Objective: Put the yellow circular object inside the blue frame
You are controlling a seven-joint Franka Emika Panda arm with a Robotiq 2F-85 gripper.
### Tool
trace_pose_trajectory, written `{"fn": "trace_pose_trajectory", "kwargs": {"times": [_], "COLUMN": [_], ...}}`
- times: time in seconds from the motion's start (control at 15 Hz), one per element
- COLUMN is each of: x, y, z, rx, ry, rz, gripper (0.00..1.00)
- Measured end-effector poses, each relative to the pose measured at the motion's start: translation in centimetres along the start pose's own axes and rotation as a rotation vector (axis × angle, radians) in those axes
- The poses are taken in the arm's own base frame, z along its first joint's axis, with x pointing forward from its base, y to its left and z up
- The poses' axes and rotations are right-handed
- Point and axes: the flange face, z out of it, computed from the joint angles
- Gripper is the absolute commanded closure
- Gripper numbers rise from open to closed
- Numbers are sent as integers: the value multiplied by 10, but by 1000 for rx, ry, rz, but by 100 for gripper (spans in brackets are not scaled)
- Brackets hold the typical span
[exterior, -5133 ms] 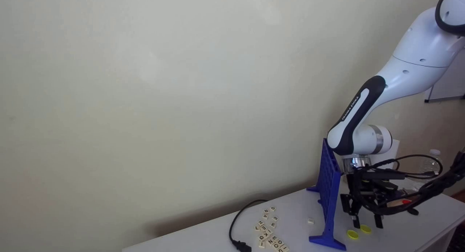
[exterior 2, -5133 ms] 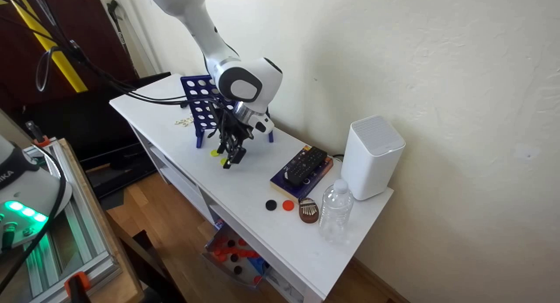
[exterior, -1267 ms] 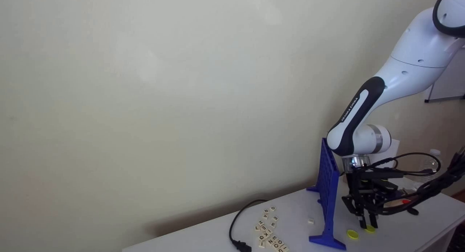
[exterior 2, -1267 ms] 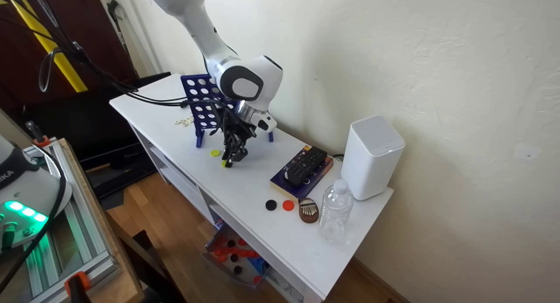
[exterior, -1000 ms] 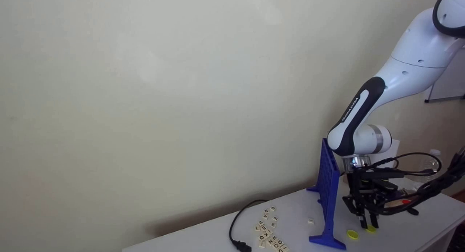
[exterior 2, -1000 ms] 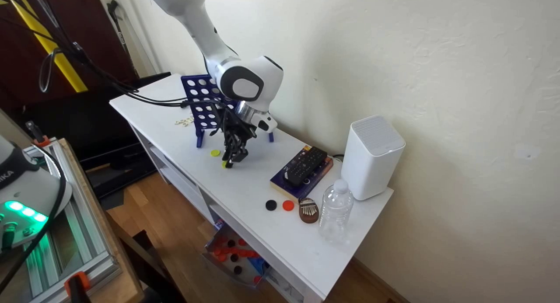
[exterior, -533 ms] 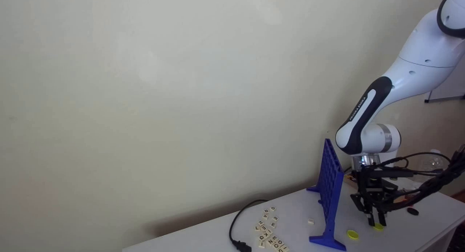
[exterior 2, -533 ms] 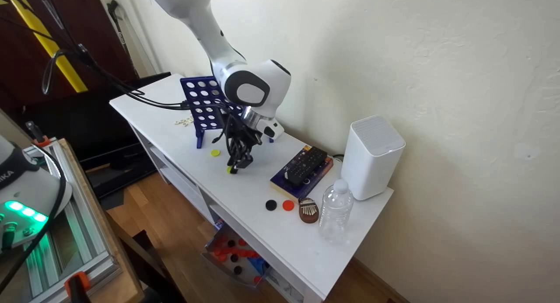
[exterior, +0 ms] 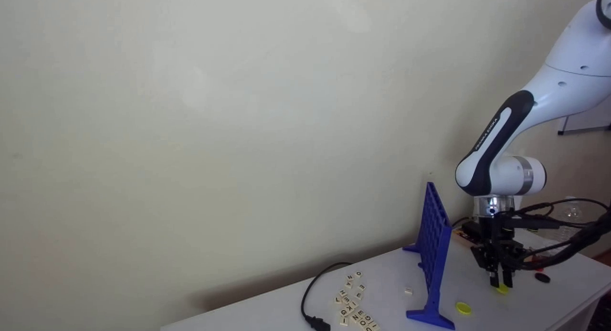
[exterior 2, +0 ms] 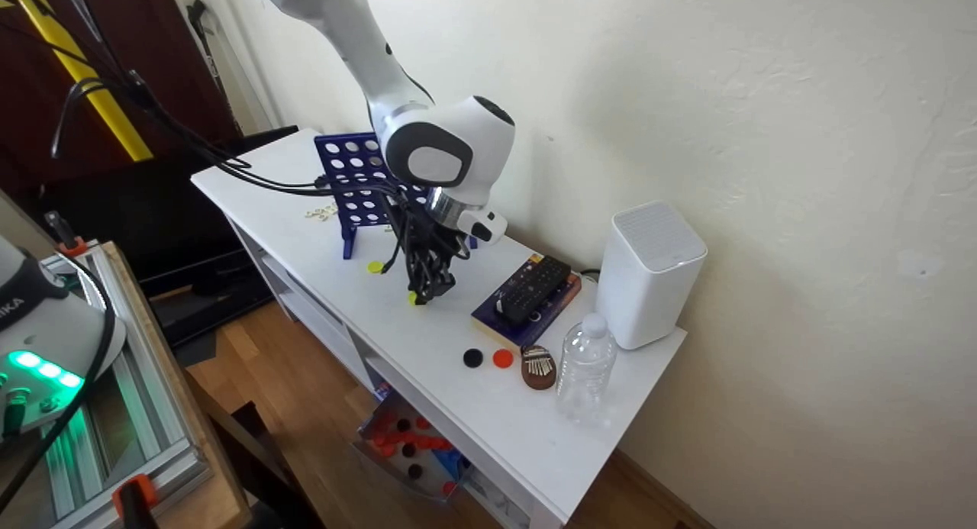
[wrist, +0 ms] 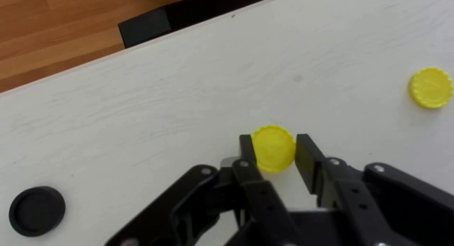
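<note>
My gripper (exterior: 501, 280) is shut on a yellow disc (wrist: 272, 149), the yellow circular object. Its fingers (wrist: 308, 157) press the disc's rim from two sides in the wrist view. Whether the disc hangs clear of the table I cannot tell. A second yellow disc (wrist: 431, 88) lies flat at the right of the wrist view and shows in both exterior views. The blue frame (exterior: 432, 240), a tall upright grid on feet, stands beyond that disc, apart from the gripper. In an exterior view the arm hides part of the frame (exterior 2: 345, 156).
On the white table (exterior 2: 427, 338) are a black disc (exterior 2: 472, 358), a red disc (exterior 2: 502, 359), a book under a remote (exterior 2: 533, 288), a thumb piano (exterior 2: 539, 367), a bottle (exterior 2: 587, 361) and a white box (exterior 2: 649, 277). Letter tiles (exterior: 350, 308) lie past the frame.
Five seconds ago the jaws stood wide above the discs; they have since closed on one. Over the last second, gripper and disc have moved together away from the blue frame.
</note>
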Motion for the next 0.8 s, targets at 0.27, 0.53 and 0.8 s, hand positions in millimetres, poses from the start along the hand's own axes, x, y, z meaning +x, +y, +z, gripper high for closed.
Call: {"fn": "trace_pose_trajectory", "kwargs": {"times": [0.27,0.53,0.8], "x": [-25,-57,-88], "y": [-12,-29,-45], "z": [-26,-52,-71], "rx": [-8,-29,-48], "ry": [106,197,271], "rz": [-133,-288,-454], "gripper": [91,91,91]}}
